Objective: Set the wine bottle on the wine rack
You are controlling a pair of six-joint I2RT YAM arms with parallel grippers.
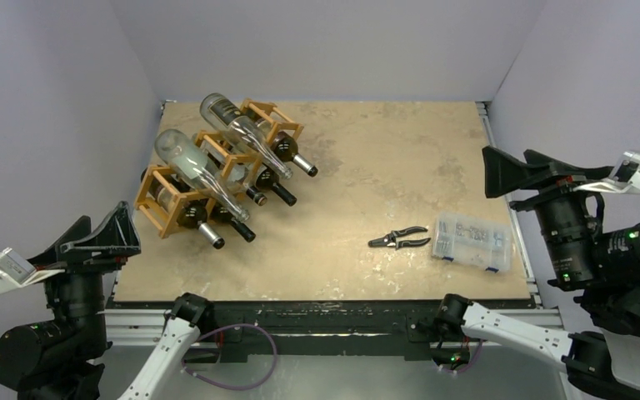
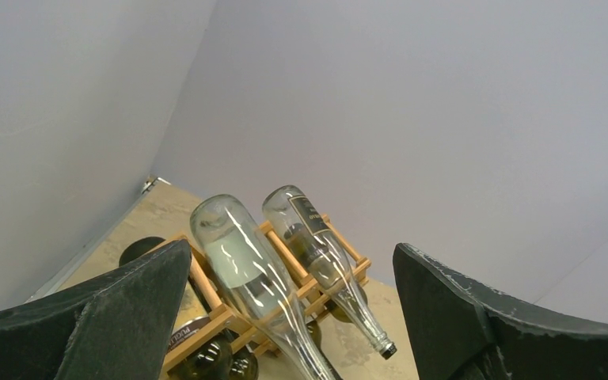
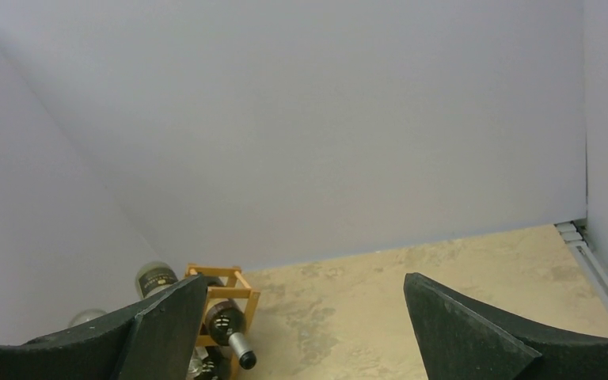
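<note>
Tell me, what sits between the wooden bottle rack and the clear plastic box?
Only black pliers, near the clear plastic box; otherwise bare tabletop up to the wine rack. The top view shows this.

Bare tabletop (image 1: pixel 367 167) gives passage between the loaded wine rack (image 1: pixel 148 190), far left, and pliers (image 1: pixel 398 239) beside a clear organizer box (image 1: pixel 472 242), near right.

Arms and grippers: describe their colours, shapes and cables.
Both arms have black joints with small green lights and white links near the bases. Purple cables loop along them. The left gripper and right gripper each carry broad, matt black, wedge-shaped fingers and a white-grey wrist camera housing.
</note>
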